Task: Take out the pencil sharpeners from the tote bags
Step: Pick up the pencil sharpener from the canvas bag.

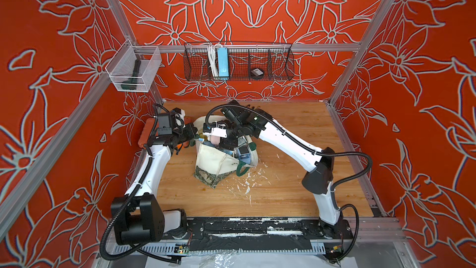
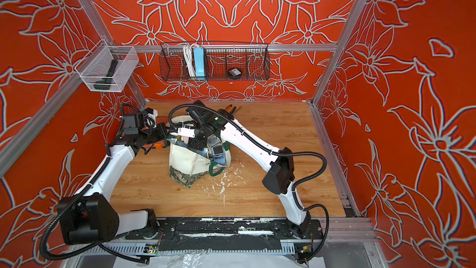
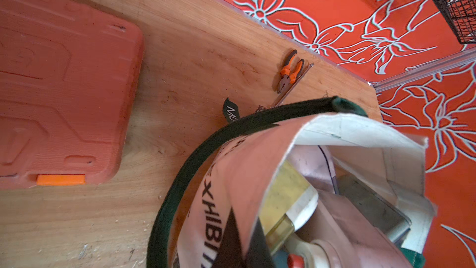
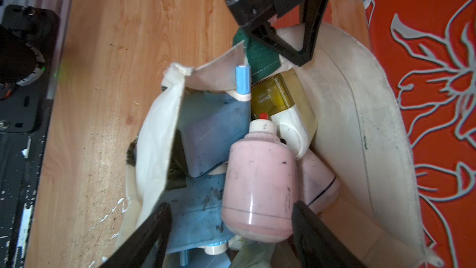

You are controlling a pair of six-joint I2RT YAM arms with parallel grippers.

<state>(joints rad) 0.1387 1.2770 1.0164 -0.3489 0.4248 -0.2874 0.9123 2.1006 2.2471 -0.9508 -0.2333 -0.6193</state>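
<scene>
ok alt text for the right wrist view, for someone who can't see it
The open right gripper straddles a pink pencil sharpener lying in the open cream tote bag, beside a blue sharpener and a yellow sharpener. At the bag's rim the left gripper is shut on the canvas next to a green strap; the bag sits on a wooden table.

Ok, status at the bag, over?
Left gripper shut on tote rim, mouth held open. Right gripper open, straddling pink sharpener, not gripped. Blue sharpener crowds one side.
</scene>
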